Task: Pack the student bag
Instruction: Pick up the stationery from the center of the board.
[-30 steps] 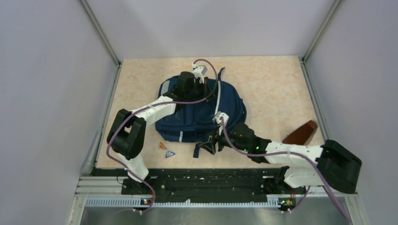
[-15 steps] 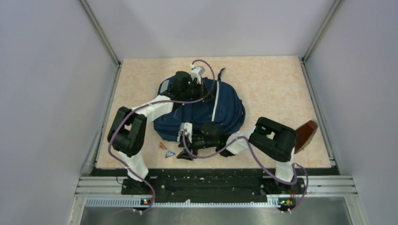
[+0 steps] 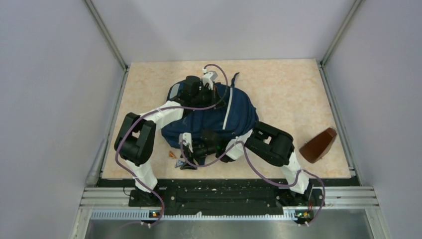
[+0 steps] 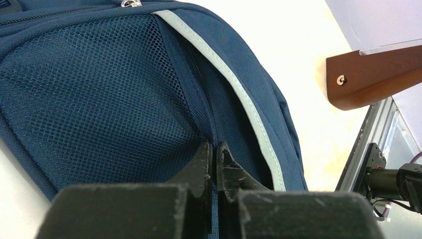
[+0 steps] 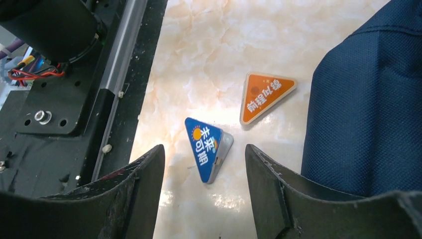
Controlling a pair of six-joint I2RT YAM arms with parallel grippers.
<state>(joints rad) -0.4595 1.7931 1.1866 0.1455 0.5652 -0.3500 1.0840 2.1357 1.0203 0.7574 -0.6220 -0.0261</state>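
Right pincer [image 5: 204, 150] over marbled table [image 5: 199, 45], grey walls [image 3: 50, 79]

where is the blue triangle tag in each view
Top external: the blue triangle tag lies low and left of centre, just below the near left corner of the student bag.
Left wrist: not in it.
Right wrist: in the middle of the picture, between the open right fingers, next to an orange triangle tag.
Shared landmark: the student bag's navy fabric, which shows in all three views.

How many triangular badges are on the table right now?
2. The blue triangle lies between the right gripper's open fingers; the orange triangle lies beyond it, beside the student bag. Others may be hidden underneath.
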